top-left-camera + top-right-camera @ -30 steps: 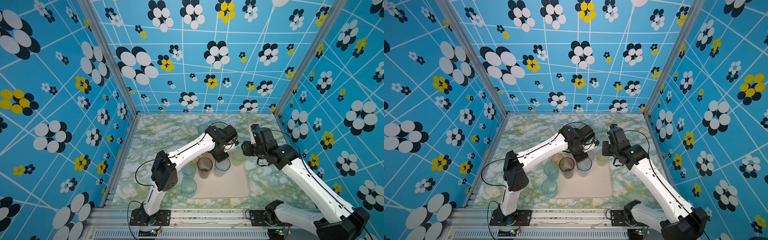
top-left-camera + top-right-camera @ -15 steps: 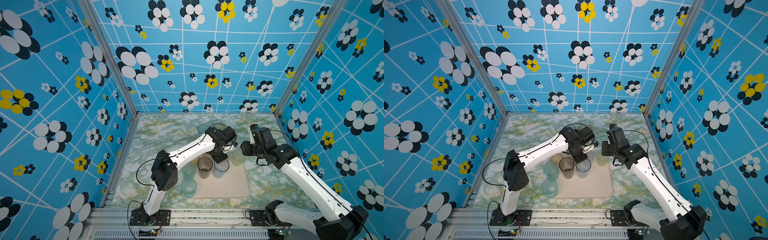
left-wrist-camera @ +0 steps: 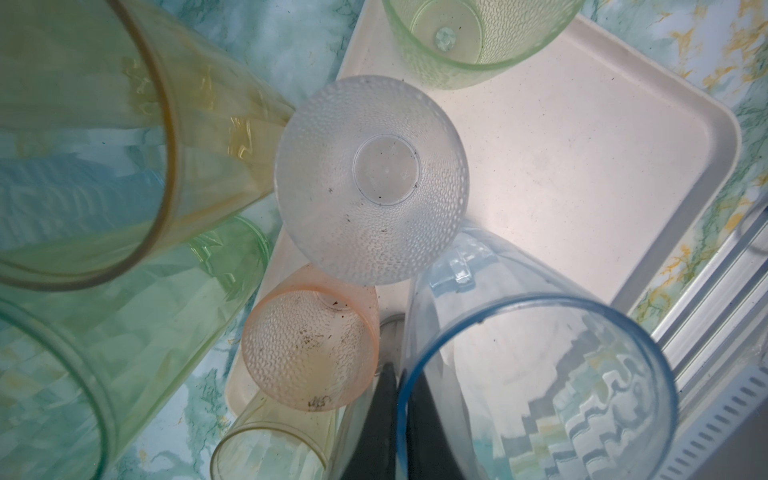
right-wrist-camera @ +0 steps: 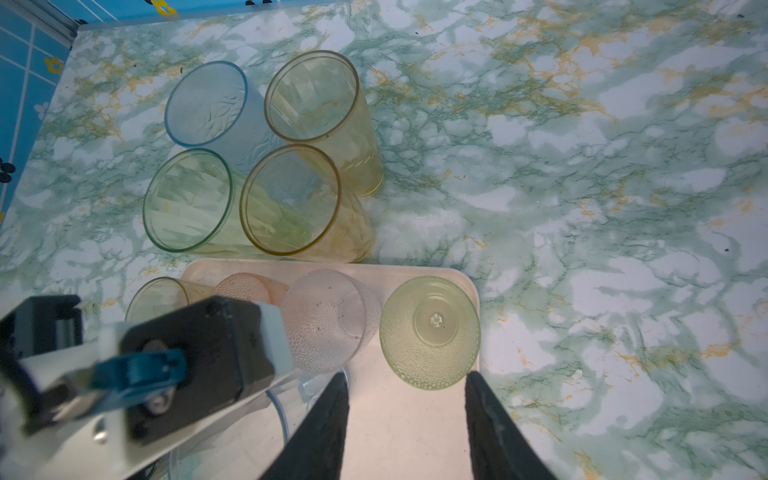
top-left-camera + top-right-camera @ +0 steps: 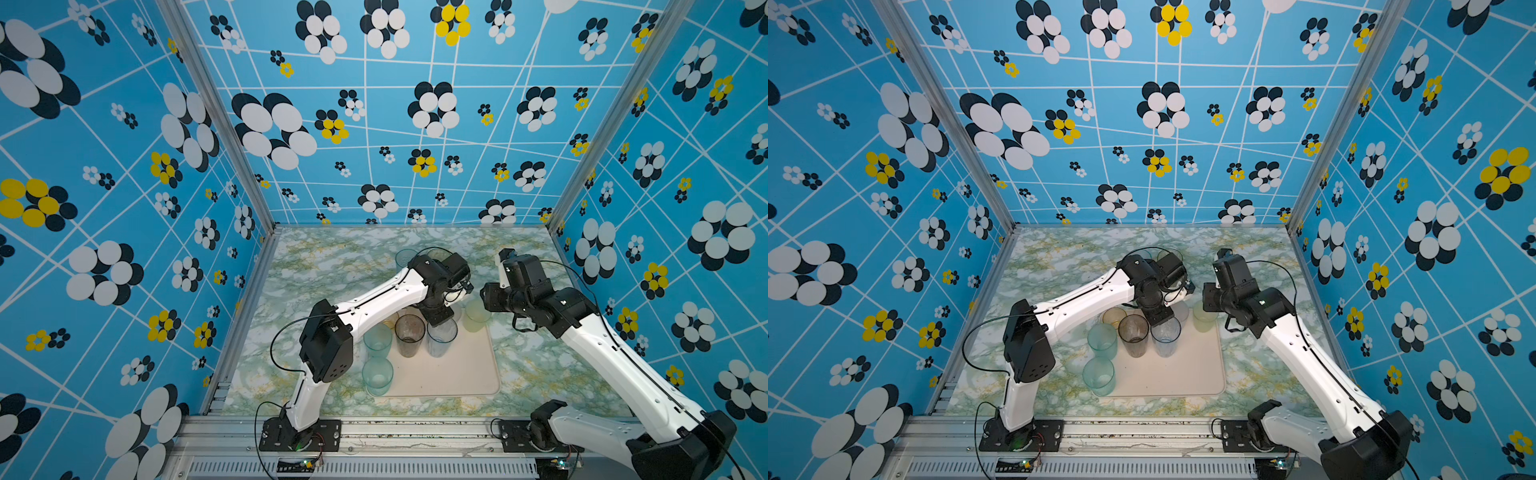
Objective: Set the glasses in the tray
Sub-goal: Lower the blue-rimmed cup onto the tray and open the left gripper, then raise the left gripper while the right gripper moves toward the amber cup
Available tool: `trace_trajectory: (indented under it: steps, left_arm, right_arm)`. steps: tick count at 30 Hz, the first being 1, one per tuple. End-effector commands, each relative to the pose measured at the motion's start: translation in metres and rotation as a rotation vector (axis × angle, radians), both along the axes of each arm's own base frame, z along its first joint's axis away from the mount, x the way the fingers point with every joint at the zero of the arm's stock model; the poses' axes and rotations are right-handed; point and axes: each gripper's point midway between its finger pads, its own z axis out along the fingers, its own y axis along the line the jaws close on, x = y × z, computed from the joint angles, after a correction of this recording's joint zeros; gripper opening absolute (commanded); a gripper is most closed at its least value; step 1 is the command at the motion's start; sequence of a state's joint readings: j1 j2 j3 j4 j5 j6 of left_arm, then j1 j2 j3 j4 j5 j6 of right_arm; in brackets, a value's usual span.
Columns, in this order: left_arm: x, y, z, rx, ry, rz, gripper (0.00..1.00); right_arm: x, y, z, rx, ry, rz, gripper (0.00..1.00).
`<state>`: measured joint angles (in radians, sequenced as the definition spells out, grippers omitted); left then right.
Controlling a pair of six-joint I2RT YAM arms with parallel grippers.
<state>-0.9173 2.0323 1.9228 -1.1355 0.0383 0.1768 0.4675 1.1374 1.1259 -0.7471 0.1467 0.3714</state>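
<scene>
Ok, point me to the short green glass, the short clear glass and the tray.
short green glass (image 4: 435, 321), right wrist view, on its round base.
short clear glass (image 3: 385, 170), left wrist view, on its round base.
tray (image 5: 453, 370), in a top view, on its bare floor.

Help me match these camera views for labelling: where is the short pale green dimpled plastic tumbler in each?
In a top view: short pale green dimpled plastic tumbler at the far right corner of the flat cream rectangular tray.
In a top view: the tumbler at the same tray corner.
Left wrist: at the picture's top edge, cut off.
Right wrist: lower middle, just ahead of the open right hand.
Shared landmark: that tray.
</scene>
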Motion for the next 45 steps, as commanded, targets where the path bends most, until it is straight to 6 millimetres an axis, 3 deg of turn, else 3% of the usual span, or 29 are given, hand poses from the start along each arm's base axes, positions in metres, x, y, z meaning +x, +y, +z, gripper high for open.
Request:
trace_trajectory:
  steps: [1,9,22,29,31,35,39,45]
  left_arm:
    - [0.002,0.006,0.004,-0.003,-0.012,0.012,0.1]
    - [0.001,0.006,0.013,-0.029,-0.03,0.008,0.2]
    - [0.002,0.003,0.039,-0.103,-0.082,0.004,0.21]
    - [0.009,0.002,0.066,-0.187,-0.152,0.018,0.19]
    - [0.017,0.007,0.088,-0.253,-0.203,0.052,0.18]
    - [0.042,0.031,0.122,-0.381,-0.285,0.189,0.15]
    - [0.065,0.081,0.146,-0.465,-0.398,0.413,0.15]
    - [0.073,0.159,0.149,-0.568,-0.479,0.679,0.15]
  right_arm:
    - [0.004,0.002,0.003,0.01,-0.01,0.009,0.48]
    - [0.004,0.002,0.002,0.013,-0.007,0.01,0.48]
    - [0.003,0.002,0.001,0.013,-0.007,0.009,0.48]
    - [0.003,0.001,-0.001,0.007,-0.003,0.003,0.48]
    - [0.002,0.0,-0.002,0.004,0.001,0.002,0.48]
    - [0.003,0.001,-0.003,-0.001,0.004,0.008,0.48]
    - [0.007,0.007,-0.005,0.01,0.024,0.031,0.47]
    - [0.018,0.024,-0.009,0.035,0.06,0.081,0.42]
